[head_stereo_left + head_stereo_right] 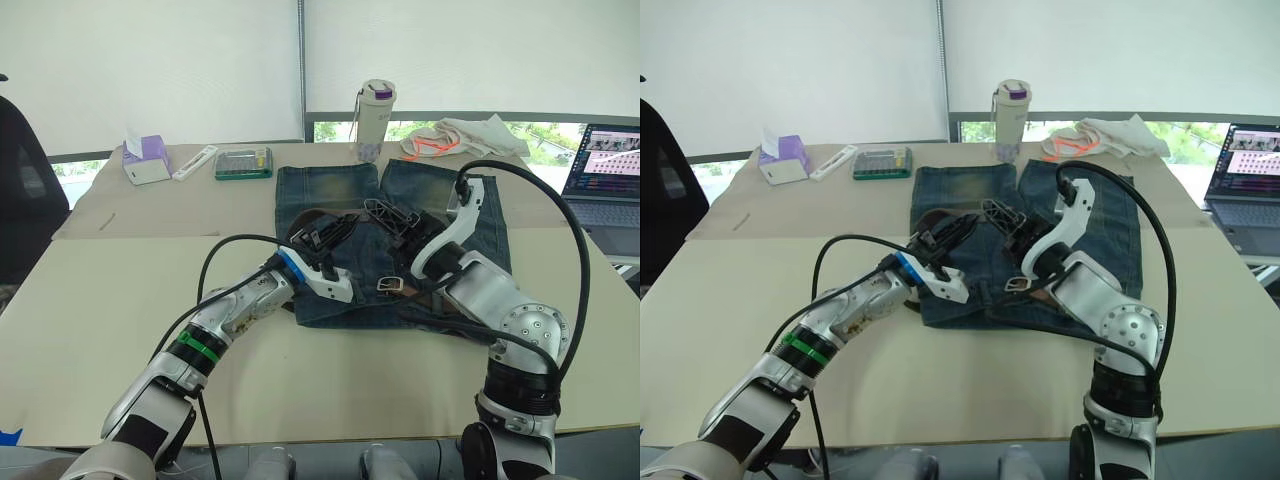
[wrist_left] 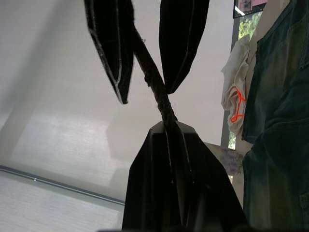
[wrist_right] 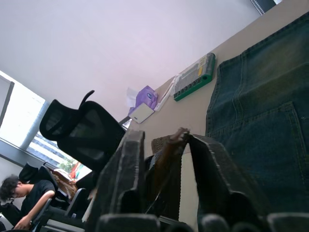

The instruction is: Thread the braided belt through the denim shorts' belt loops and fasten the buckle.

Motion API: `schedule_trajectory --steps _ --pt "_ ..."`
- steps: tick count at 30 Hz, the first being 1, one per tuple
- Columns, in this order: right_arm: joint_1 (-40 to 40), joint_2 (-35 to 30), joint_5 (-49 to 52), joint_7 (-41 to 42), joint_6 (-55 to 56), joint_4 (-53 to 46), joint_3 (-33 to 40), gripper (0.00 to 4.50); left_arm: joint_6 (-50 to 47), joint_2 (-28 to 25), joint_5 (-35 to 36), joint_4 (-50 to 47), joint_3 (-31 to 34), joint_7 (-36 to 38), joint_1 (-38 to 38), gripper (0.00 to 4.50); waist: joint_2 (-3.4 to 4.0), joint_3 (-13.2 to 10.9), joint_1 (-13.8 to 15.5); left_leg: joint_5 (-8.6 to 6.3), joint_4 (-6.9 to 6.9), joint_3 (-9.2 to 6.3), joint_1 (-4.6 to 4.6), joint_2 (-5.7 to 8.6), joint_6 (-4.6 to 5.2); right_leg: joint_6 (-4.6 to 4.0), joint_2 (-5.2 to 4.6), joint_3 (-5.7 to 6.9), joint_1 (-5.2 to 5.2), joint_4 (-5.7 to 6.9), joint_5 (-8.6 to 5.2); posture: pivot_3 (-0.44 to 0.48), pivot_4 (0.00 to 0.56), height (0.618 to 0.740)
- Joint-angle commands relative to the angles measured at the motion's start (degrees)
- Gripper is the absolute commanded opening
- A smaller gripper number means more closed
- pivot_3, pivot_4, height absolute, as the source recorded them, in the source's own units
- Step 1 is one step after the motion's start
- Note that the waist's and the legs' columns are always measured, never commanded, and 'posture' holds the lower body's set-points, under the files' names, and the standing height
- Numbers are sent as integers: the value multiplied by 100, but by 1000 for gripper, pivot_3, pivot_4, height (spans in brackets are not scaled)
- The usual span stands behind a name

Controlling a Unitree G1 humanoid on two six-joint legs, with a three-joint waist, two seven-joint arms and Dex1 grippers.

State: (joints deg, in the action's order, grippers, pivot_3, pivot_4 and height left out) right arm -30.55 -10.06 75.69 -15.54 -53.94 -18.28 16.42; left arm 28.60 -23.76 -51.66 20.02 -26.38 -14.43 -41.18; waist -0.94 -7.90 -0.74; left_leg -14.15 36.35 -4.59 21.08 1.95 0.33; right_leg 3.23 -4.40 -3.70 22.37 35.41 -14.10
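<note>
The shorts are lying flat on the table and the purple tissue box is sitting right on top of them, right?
Not quite. The denim shorts do lie flat on the table, but the purple tissue box sits on the table off to the robot's left, apart from them. The left eye view shows it.

Both arms are done up in silvery-grey metal shells with black joints, and thick black cables are looped off each of them. The left arm is marked with a bright green band round the forearm and a blue ring at the wrist, followed by a white housing behind the left hand (image 1: 322,238). The right hand (image 1: 392,218) is mounted on a white bracket, with round screwed caps seen at the elbow.
</note>
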Motion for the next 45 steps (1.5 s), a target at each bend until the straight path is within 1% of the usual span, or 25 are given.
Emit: schedule_trajectory --steps 1,2,4,6,9,10,11,12,15,17,19,20,22,24,25,27,29,30,33,34,38,42,45 --pt "-39 -38 175 49 181 -175 -18 173 109 -22 157 -66 69 58 -28 0 0 0 -1 0 0 0 0 0 0 0 0 0 0 1 0 0 150 740" --pt "-41 -46 149 56 192 -156 -22 36 90 -5 254 -69 109 129 2 0 0 0 -1 0 0 0 0 0 0 0 0 0 0 1 0 0 150 740" --pt "-50 -48 127 59 211 -121 -21 0 122 5 404 -82 161 195 46 729 0 0 -2 0 0 0 0 -1 0 0 0 0 0 2 0 0 150 740" --pt "-47 -56 98 75 222 -101 -26 0 194 11 574 -110 195 281 94 1341 0 0 -2 0 0 0 -1 0 0 0 0 0 1 3 0 0 150 740" --pt "1 -106 6 144 240 -80 -44 0 401 55 1028 -152 357 328 179 2407 0 0 0 0 1 0 0 -1 0 0 0 0 1 3 0 0 150 740" --pt "16 -147 -24 184 245 -66 -41 0 474 72 1328 -183 457 429 226 2737 0 0 0 0 1 -1 0 -1 0 0 -1 0 1 3 0 0 150 740" --pt "35 -218 -54 254 245 -30 -16 0 461 152 2015 -218 589 831 352 3051 1 0 -1 0 1 -1 0 -1 0 0 -2 0 1 3 0 0 150 740" --pt "49 -269 -73 304 249 -5 -2 0 452 211 2514 -242 686 1145 445 3405 1 1 -2 0 1 0 0 -3 0 0 -2 0 1 2 0 0 150 740" --pt "110 -497 -146 624 252 81 21 0 124 139 4312 -632 816 2745 766 4397 2 1 -12 0 1 0 0 -8 0 0 -2 0 1 3 0 0 150 740" --pt "123 -603 -176 808 259 135 18 0 -318 91 5224 -923 903 3636 938 4478 3 1 -25 0 1 1 0 -9 1 -1 -1 0 1 3 0 0 150 740" --pt "117 -696 -261 1032 286 215 5 0 -1291 40 6498 -1507 1011 4587 1197 4478 4 0 -39 1 2 1 0 -9 1 -1 0 0 1 2 0 0 150 740" --pt "112 -723 -307 1119 296 257 0 0 -1898 50 7160 -1835 1104 4887 1317 4478 5 0 -54 2 2 2 0 -8 4 -1 1 0 1 3 -1 0 150 740" --pt "107 -769 -393 1298 311 316 -20 0 -3034 107 8268 -2338 1329 5196 1494 4478 5 0 -70 3 2 0 -1 -14 6 -2 2 -1 -2 3 -1 0 150 740" --pt "146 -822 -488 1586 319 318 -76 0 -4711 66 9992 -2839 1596 5328 1723 4478 5 0 -95 5 3 -2 -1 -14 9 -1 5 0 -2 3 -1 0 150 740" --pt "165 -843 -529 1728 312 308 -101 0 -5359 44 10575 -2957 1711 5324 1769 4478 6 0 -113 5 3 -3 -2 -17 10 0 5 1 -4 4 -2 0 150 740" --pt "221 -895 -605 1988 298 259 -152 0 -6280 129 11492 -2963 2009 5050 1742 4478 6 -1 -139 5 3 -4 -2 -17 10 1 7 2 -4 5 -3 0 150 740" --pt "333 -1004 -710 2346 293 149 -247 0 -6905 272 12021 -2819 2258 4613 1641 4478 6 -1 -141 5 6 -7 -3 -14 11 2 9 4 -5 5 -3 0 150 740" --pt "442 -1094 -807 2595 309 43 -329 0 -7305 387 12566 -2594 2429 4267 1540 4478 6 -1 -141 6 7 -7 -4 -13 11 3 10 5 -6 5 -4 0 150 740" --pt "641 -1227 -955 3060 355 -119 -443 0 -7802 684 13183 -2275 2764 3897 1414 4478 6 -1 -135 6 10 -11 -5 -6 11 4 9 7 -9 3 -4 0 150 740" --pt "677 -1255 -972 3153 346 -156 -467 0 -7925 718 13229 -2259 2810 3888 1405 4478 6 -1 -139 6 10 -10 -4 -2 11 4 10 7 -10 2 -4 0 150 740" --pt "793 -1322 -1008 3383 258 -256 -520 0 -8153 905 13315 -2197 3004 3821 1369 4478 6 0 -143 6 9 -9 -5 1 10 2 10 5 -8 2 -4 0 150 740" --pt "834 -1331 -934 3427 222 -275 -470 0 -8332 896 13139 -2216 3041 3973 1419 4478 7 0 -136 6 9 -9 -5 3 9 1 9 5 -9 -1 -3 0 150 740" --pt "845 -1341 -888 3440 195 -271 -439 0 -8393 942 13176 -2240 3141 3999 1435 4478 6 0 -128 6 9 -9 -4 4 9 1 7 4 -10 -5 -3 0 150 740"
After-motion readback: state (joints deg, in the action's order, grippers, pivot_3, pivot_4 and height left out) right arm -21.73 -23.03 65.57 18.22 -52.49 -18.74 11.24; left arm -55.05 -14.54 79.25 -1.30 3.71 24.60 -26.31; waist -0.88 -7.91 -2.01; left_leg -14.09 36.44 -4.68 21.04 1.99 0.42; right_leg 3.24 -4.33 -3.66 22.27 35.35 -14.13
